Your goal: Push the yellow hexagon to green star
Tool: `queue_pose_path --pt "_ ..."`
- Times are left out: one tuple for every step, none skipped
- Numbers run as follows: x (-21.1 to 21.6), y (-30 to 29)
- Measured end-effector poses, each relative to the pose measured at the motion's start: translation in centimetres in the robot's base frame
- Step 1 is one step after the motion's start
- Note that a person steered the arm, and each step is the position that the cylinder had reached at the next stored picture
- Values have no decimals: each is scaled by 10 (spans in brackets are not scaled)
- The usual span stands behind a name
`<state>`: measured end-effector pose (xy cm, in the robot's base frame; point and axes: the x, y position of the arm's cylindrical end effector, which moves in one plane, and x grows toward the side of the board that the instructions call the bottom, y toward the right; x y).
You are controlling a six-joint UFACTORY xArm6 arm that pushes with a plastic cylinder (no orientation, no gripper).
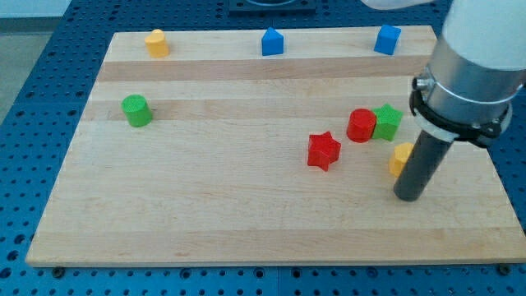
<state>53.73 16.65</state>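
The yellow hexagon (400, 158) lies at the right of the wooden board, partly hidden behind my rod. The green star (387, 122) sits just above it, touching the red cylinder (361, 125) on its left. My tip (408, 196) rests on the board just below the yellow hexagon, at its lower right side.
A red star (324, 150) lies left of the hexagon. A green cylinder (136, 110) is at the left. A yellow block (156, 42), a blue house-shaped block (272, 41) and a blue cube (387, 39) line the top edge. The board's right edge (485, 156) is near.
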Motion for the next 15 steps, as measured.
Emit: queue_pose_path --pt "-14 -1" --pt "-23 9" --pt "-28 25" --pt "-35 28" --pt "-36 27" --pt "-35 25" --pt "-35 21" --pt "-42 17" --pt "-52 15" --pt "-56 17" --pt "-56 29" --pt "-56 39" --pt "-57 39" --pt "-57 39" --pt "-58 39"
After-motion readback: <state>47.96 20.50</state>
